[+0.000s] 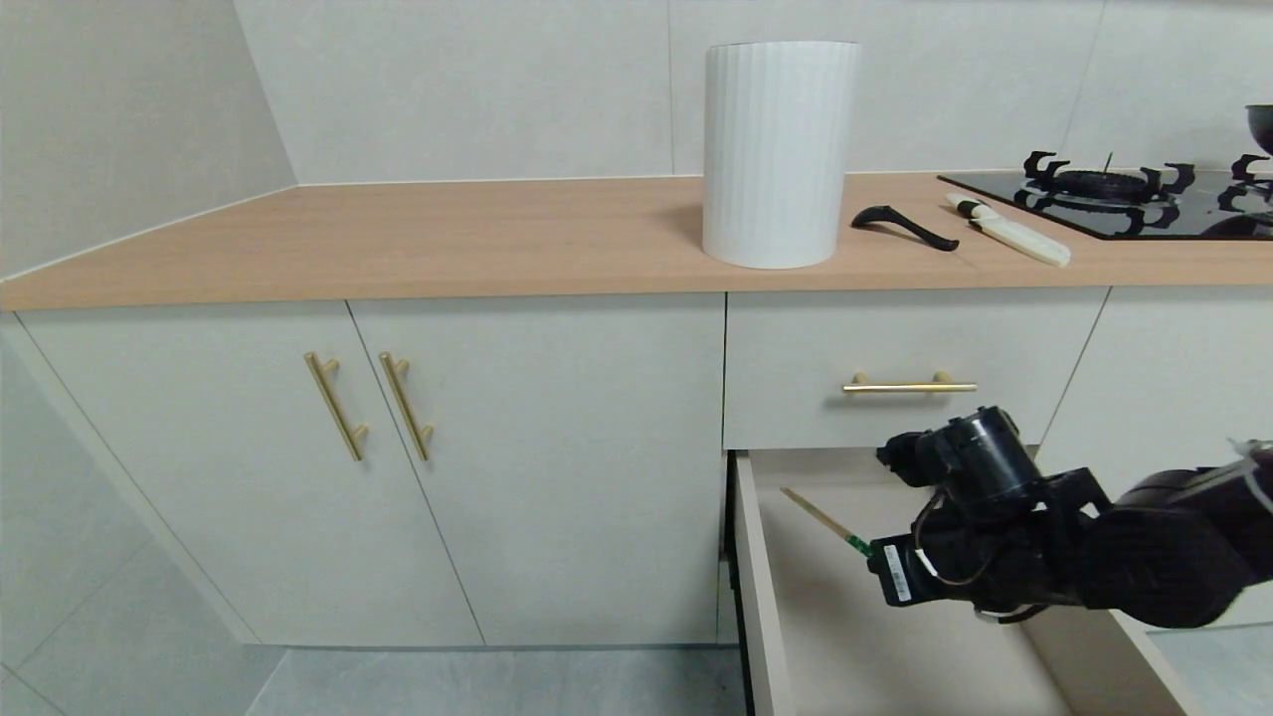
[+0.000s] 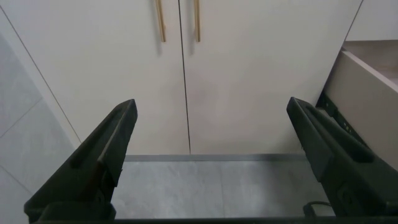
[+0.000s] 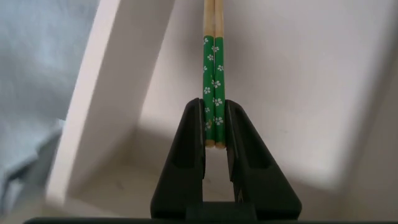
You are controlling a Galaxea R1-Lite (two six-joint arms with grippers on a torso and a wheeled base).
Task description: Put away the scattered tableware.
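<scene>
My right gripper (image 3: 214, 134) is shut on a pair of wooden chopsticks (image 3: 212, 68) with green flowered ends. In the head view the right gripper (image 1: 875, 549) holds the chopsticks (image 1: 820, 519) over the inside of the open drawer (image 1: 771, 577), their tips pointing toward the drawer's back left. On the counter lie a black utensil (image 1: 903, 226) and a cream-handled knife (image 1: 1009, 231). My left gripper (image 2: 211, 155) is open and empty, low in front of the cabinet doors (image 2: 180, 74), with the floor below it.
A tall white ribbed container (image 1: 776, 151) stands on the wooden countertop (image 1: 448, 239). A black gas hob (image 1: 1124, 194) sits at the counter's right end. Above the open drawer is a shut drawer with a gold handle (image 1: 909, 385). Two cabinet doors (image 1: 368, 408) are shut.
</scene>
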